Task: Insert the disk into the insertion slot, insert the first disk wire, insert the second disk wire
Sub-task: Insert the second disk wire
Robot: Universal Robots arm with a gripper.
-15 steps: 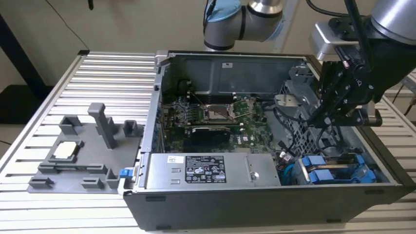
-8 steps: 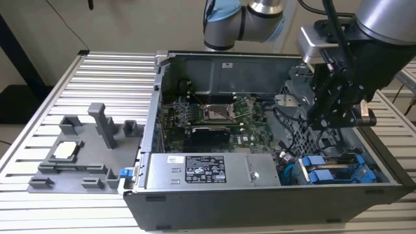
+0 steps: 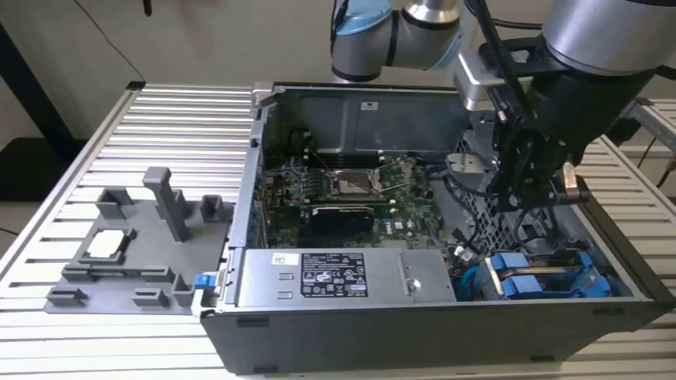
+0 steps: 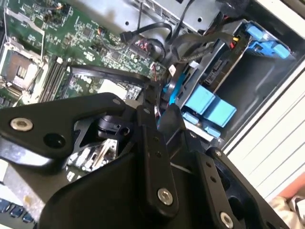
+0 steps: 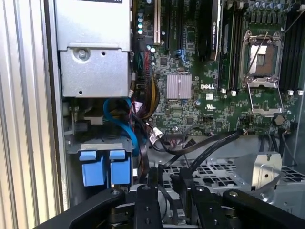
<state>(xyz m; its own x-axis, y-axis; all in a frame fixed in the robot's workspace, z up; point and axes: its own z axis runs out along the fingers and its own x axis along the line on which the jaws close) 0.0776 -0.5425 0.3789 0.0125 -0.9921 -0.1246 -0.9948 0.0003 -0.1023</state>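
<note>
Here the gripper (image 3: 537, 192) hangs inside the open computer case (image 3: 423, 317), off to the side of the insertion slot (image 3: 549, 277); it is part open and holds nothing. The disk appears already seated; wire insertion seems in hand, requiring alignment.

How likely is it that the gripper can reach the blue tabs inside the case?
Probably yes: the gripper hangs inside the open case, off to the side of the blue tabs, with only loose cables nearby.
</note>
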